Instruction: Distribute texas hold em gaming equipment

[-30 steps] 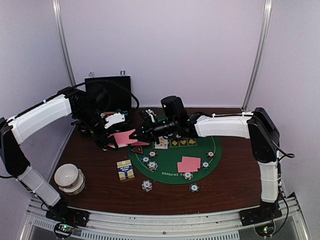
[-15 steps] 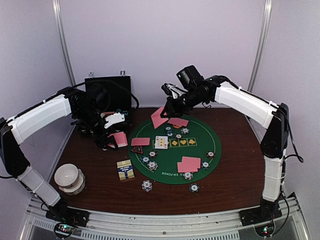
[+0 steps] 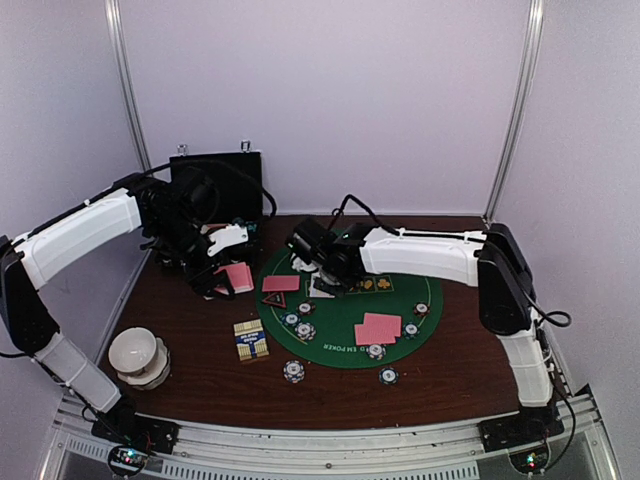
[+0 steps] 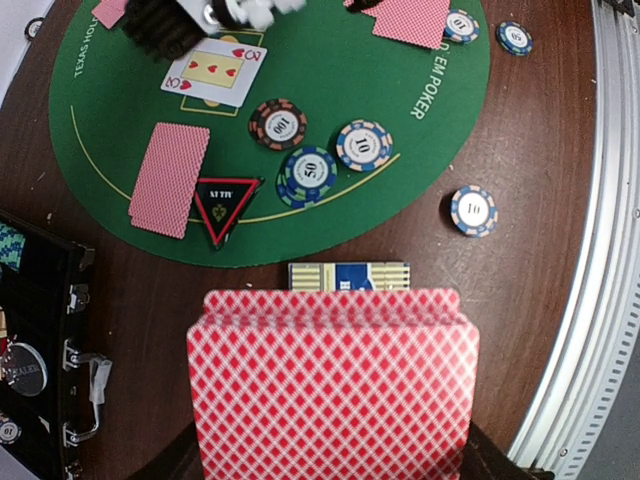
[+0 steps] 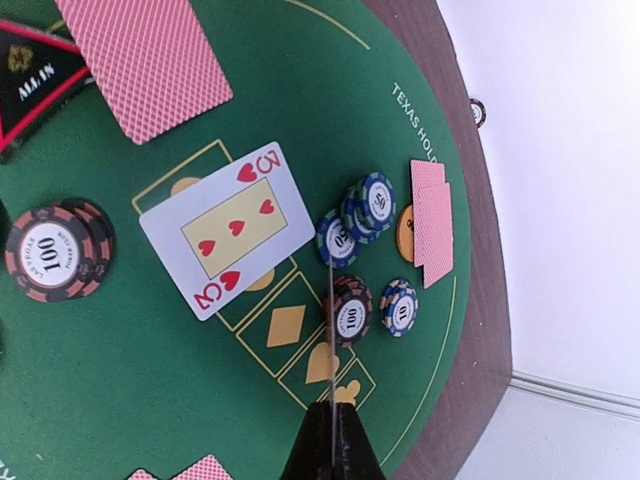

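My left gripper (image 3: 224,284) is shut on a deck of pink-backed playing cards (image 4: 333,380), held over the table left of the green mat (image 3: 350,338); the deck hides its fingers. My right gripper (image 5: 332,425) is shut on a single card (image 5: 329,330), seen edge-on above the mat's suit boxes. A face-up three of hearts (image 5: 232,230) lies beside it. Chips (image 5: 352,228) cluster near two face-down cards (image 5: 432,220) on an orange disc (image 5: 403,228). A face-down card (image 4: 168,180) lies by the red triangle marker (image 4: 225,205). More chips (image 4: 307,175) sit beside the marker.
A blue-and-yellow card box (image 3: 251,339) lies just beyond the deck. The black case (image 3: 215,185) stands open at the back left, and a white bowl (image 3: 137,354) sits at the front left. Two chips (image 3: 293,371) lie off the mat's near edge. Another card pair (image 3: 378,327) rests on the mat.
The right gripper drew a card from the deck, swung up to the mat's far side, and has come back down over the mat's middle. The left arm has held still.
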You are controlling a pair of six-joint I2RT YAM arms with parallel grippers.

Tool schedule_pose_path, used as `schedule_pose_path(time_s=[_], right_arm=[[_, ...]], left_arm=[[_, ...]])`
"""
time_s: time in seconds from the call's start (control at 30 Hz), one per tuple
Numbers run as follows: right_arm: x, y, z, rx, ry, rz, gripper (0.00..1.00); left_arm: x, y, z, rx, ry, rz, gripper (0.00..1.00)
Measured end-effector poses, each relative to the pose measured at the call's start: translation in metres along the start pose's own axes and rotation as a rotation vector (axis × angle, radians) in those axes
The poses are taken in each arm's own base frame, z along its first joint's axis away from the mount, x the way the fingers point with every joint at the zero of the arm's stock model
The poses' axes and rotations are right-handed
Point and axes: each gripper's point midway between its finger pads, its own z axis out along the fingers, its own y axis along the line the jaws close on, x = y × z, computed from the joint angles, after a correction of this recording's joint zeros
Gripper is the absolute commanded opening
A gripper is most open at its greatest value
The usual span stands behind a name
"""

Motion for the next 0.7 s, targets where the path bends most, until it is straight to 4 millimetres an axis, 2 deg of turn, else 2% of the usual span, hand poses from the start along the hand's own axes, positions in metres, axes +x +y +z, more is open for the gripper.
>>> schedule_pose_path(time_s=[0.27,0.3,0.43,0.6,0.7], right_arm=[[0.001,0.018,0.026,0.144,0.002,-0.177,0.00],[0.001,0.020,0.028,0.153,-0.001,-0.187,0.03],[0.002,0.035,0.034,0.147,-0.010,-0.221,0.27],[0.007,0.052,0.037,0.116,-0.016,-0.239,0.34],[0.013,0.061,0.039,0.095,-0.009,-0.254,0.43]], left_arm=[[0.000,0.000,-0.002,-0.005,-0.004,0.000,0.00],[0.000,0.000,-0.002,-0.005,-0.004,0.000,0.00],[0.000,0.000,-0.002,-0.006,-0.004,0.000,0.00],[0.000,0.000,-0.002,-0.005,-0.004,0.000,0.00],[0.000,0.000,-0.002,-0.005,-0.004,0.000,0.00]])
